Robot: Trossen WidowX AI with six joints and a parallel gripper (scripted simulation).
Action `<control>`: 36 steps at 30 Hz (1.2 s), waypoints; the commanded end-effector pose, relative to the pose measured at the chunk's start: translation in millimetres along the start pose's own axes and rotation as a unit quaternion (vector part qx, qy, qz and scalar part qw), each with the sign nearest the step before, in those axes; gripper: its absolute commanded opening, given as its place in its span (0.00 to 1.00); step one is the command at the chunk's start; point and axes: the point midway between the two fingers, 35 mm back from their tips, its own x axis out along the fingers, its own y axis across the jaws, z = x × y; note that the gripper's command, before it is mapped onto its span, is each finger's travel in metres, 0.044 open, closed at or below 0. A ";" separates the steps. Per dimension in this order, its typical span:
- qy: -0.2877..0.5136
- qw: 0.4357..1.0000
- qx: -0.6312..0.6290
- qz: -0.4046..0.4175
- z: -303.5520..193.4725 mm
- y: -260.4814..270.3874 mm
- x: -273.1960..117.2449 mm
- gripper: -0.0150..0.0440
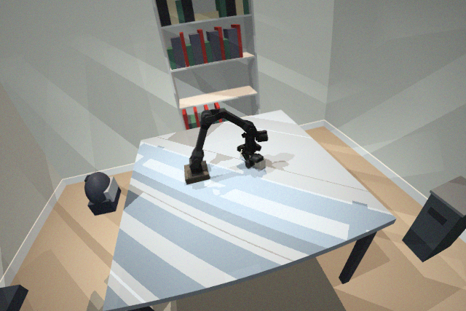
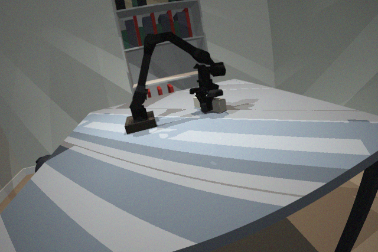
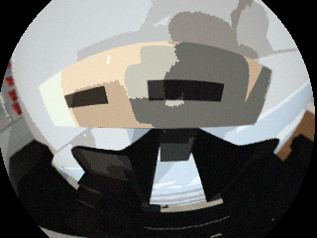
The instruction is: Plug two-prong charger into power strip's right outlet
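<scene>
The power strip (image 1: pixel 260 164) (image 2: pixel 219 105) (image 3: pixel 200 111) is a beige and grey block on the table, with two dark slot-like openings in the wrist view, the left one (image 3: pixel 87 97) and the right one (image 3: pixel 186 90). My gripper (image 1: pixel 250 162) (image 2: pixel 207 107) (image 3: pixel 172 127) points down right beside the strip, low over the table. It is shut on the charger (image 3: pixel 176 152), a small dark block between the fingertips, below the right opening in the wrist view. The prongs are hidden, and whether they touch the strip cannot be told. The arm and gripper hide part of the strip in the top and exterior views.
The striped table (image 1: pixel 180 247) (image 2: pixel 128 188) carries the arm's base (image 1: pixel 196 175) (image 2: pixel 140 124), to the left of the strip in the top and exterior views. Shadows of the arm fall around the strip. A bookshelf (image 1: pixel 150 2) stands behind the table.
</scene>
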 end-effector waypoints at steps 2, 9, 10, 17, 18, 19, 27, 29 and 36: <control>-0.001 1.000 0.000 -0.001 0.5 -0.2 0.0 0.48; -0.001 1.000 0.000 -0.001 0.5 -0.2 0.0 0.79; -0.001 1.000 0.000 -0.001 0.5 -0.2 0.0 0.83; -0.002 1.000 0.000 -0.001 -0.2 -0.2 0.1 1.00; -0.002 1.000 0.000 -0.001 -0.5 -0.2 0.1 1.00; -0.003 1.000 0.000 -0.001 -0.7 -0.2 0.1 1.00; -0.005 1.000 0.000 -0.001 -3.0 -0.2 0.4 1.00; -0.006 1.000 0.000 -0.001 -3.6 -0.2 0.4 1.00; -0.008 1.000 0.000 -0.002 -5.6 -0.2 0.6 1.00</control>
